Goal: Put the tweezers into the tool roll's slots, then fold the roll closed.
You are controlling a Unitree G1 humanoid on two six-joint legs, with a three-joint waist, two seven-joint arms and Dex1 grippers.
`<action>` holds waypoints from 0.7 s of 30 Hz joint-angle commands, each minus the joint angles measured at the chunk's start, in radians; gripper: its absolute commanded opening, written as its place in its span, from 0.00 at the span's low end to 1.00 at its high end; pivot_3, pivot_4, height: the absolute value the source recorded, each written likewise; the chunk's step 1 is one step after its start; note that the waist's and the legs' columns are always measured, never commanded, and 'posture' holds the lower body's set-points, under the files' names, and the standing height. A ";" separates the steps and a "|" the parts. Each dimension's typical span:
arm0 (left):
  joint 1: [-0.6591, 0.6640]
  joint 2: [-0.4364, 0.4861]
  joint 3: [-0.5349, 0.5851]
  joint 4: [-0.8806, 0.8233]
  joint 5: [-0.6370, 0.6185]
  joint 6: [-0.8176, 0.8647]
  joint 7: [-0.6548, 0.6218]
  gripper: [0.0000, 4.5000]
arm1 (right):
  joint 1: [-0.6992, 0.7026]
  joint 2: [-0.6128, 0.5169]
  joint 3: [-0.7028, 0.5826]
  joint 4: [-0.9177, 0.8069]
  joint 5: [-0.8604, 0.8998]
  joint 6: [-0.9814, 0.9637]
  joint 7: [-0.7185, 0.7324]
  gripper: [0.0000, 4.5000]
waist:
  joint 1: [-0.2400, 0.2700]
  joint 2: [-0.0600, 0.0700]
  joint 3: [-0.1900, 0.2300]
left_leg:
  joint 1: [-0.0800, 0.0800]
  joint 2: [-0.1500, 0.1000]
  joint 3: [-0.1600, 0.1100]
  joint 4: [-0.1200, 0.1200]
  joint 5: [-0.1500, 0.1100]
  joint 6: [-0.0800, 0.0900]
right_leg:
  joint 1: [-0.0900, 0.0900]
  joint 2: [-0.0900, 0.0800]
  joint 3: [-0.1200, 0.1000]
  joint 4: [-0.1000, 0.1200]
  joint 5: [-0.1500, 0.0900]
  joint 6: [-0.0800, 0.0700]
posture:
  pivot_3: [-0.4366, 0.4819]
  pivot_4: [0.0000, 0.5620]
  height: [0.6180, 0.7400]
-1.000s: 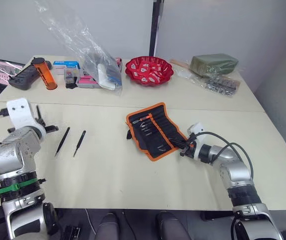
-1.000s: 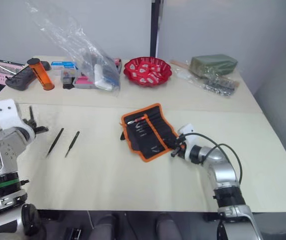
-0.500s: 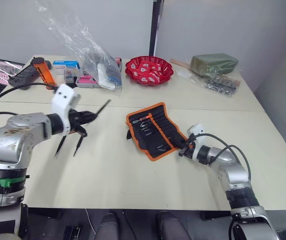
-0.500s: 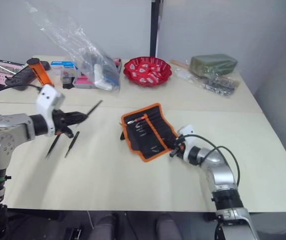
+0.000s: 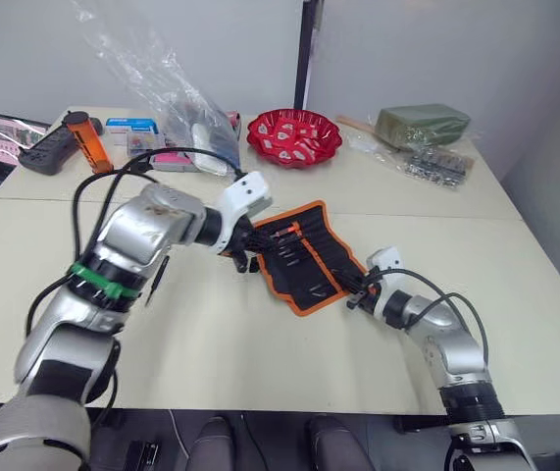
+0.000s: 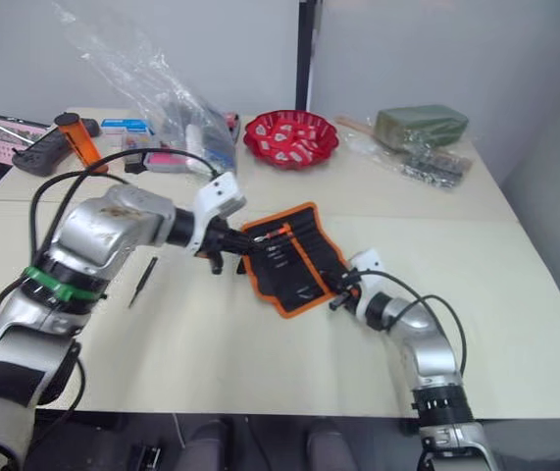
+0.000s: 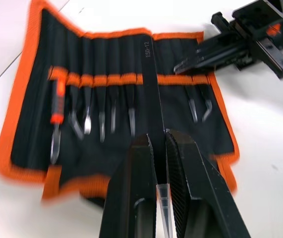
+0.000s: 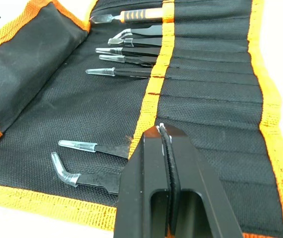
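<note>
The tool roll (image 5: 309,260) lies open in the middle of the table, black with orange trim. Several tweezers (image 7: 101,121) and an orange-handled tool (image 7: 57,109) sit in its slots (image 7: 106,57). My left gripper (image 7: 159,136) is at the roll's left end, shut on one black tweezers (image 7: 151,94) that points across the pockets. One more tweezers (image 6: 142,280) lies on the table just right of my left forearm. My right gripper (image 5: 355,294) is shut, its fingertips (image 8: 153,144) resting on the roll's near right corner.
Along the far side of the table stand a red bowl (image 5: 292,137), a clear plastic bag (image 5: 177,108), an orange bottle (image 5: 88,142), a laptop (image 5: 0,137) and a green packet (image 5: 419,126). Bare tabletop lies in front of the roll.
My left arm has swung right from the table's left side to the roll, carrying one tweezers. The right gripper has stayed at the roll's corner.
</note>
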 commanded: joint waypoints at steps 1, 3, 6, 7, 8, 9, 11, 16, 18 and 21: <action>-0.079 -0.051 -0.048 0.132 0.067 -0.007 -0.023 0.01 | 0.026 0.008 0.021 0.006 -0.011 0.015 -0.013 0.00 | -0.003 0.000 0.000 | 0.000 0.000 0.000 0.000 0.000 0.000 | 0.000 0.000 0.000 0.000 0.000 0.000 | 0.48 0.27 0.91; -0.100 -0.078 -0.080 0.177 0.095 -0.030 -0.046 0.01 | 0.027 0.009 0.022 0.006 -0.010 0.015 -0.017 0.00 | -0.002 0.001 0.000 | 0.000 0.000 0.000 -0.001 0.000 0.000 | -0.001 0.000 0.000 0.000 0.000 0.000 | 0.48 0.27 0.91; -0.113 -0.104 -0.136 0.238 0.158 -0.074 -0.075 0.01 | 0.022 0.007 0.017 0.004 -0.008 0.019 -0.023 0.00 | -0.001 0.001 0.000 | 0.000 0.000 0.000 -0.001 0.000 0.000 | 0.000 0.000 0.000 0.000 0.000 0.000 | 0.48 0.27 0.91; -0.115 -0.110 -0.146 0.253 0.176 -0.086 -0.081 0.01 | 0.020 0.006 0.015 0.004 -0.008 0.020 -0.025 0.00 | 0.000 0.001 0.000 | 0.000 0.000 0.000 -0.001 0.000 0.000 | 0.000 0.000 0.000 0.000 0.000 0.000 | 0.48 0.27 0.91; -0.117 -0.114 -0.152 0.263 0.188 -0.092 -0.091 0.01 | 0.019 0.004 0.014 0.004 -0.007 0.020 -0.027 0.00 | 0.000 0.001 0.000 | 0.000 0.000 0.000 -0.001 0.000 0.000 | -0.001 0.000 0.000 0.000 0.000 0.000 | 0.48 0.27 0.91; -0.118 -0.118 -0.154 0.271 0.197 -0.097 -0.098 0.01 | 0.019 0.004 0.013 0.005 -0.007 0.020 -0.028 0.00 | -0.001 0.001 0.000 | 0.000 0.000 0.000 -0.001 0.000 0.000 | -0.001 0.000 0.000 0.000 0.000 0.000 | 0.48 0.27 0.91; -0.117 -0.128 -0.155 0.287 0.213 -0.104 -0.109 0.01 | 0.020 0.004 0.012 0.003 -0.006 0.021 -0.029 0.00 | -0.001 0.001 0.000 | 0.000 0.000 0.000 -0.001 0.000 0.000 | -0.001 0.000 0.000 0.001 0.000 0.000 | 0.48 0.27 0.91; -0.112 -0.154 -0.151 0.320 0.255 -0.124 -0.110 0.01 | 0.026 0.005 0.013 -0.001 -0.006 0.023 -0.032 0.00 | 0.001 0.001 0.000 | 0.000 0.000 0.000 0.000 0.000 0.000 | 0.000 0.000 0.000 0.000 0.000 0.000 | 0.48 0.27 0.91; -0.111 -0.160 -0.149 0.324 0.268 -0.128 -0.117 0.01 | 0.025 0.005 0.013 -0.003 -0.006 0.025 -0.033 0.00 | 0.001 0.001 0.000 | 0.000 0.000 0.000 0.000 0.000 0.000 | 0.000 0.000 0.000 0.001 0.000 0.000 | 0.48 0.27 0.91; -0.107 -0.161 -0.146 0.315 0.276 -0.126 -0.134 0.01 | 0.025 0.003 0.013 -0.004 -0.005 0.026 -0.031 0.00 | 0.001 0.001 0.000 | 0.000 0.000 0.000 0.000 0.000 0.000 | 0.000 0.000 0.000 0.001 0.000 0.000 | 0.48 0.27 0.91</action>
